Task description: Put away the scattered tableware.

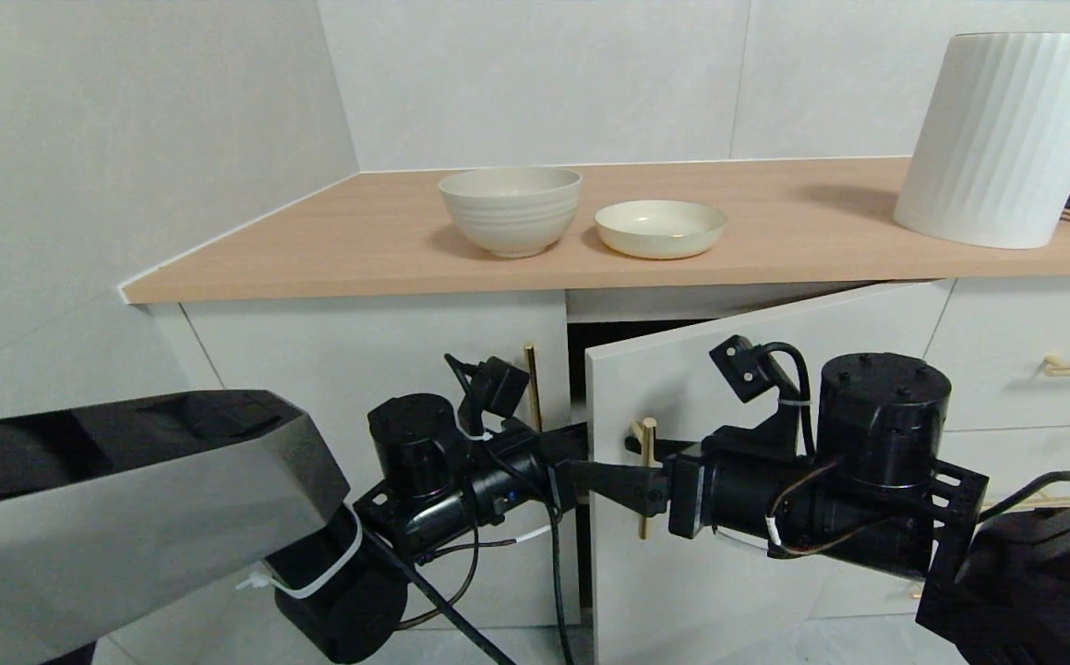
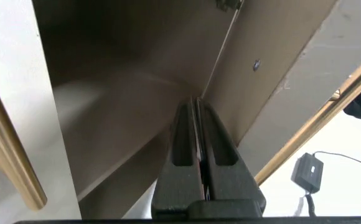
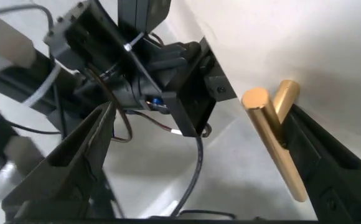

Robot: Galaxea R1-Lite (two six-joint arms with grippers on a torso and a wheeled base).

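Tableware sits untouched on the light wooden countertop: a ribbed cream ceramic bowl and, just to its right, a shallow cream ceramic dish. Below them, the left gripper, fingers nearly closed, pokes into the gap behind the half-open white cabinet door. The right gripper is spread apart around the slim brass bar handle. Opening the door looks to be the current step. The arc should follow the hinge, and the door should swing fully wide before either dish is lifted.
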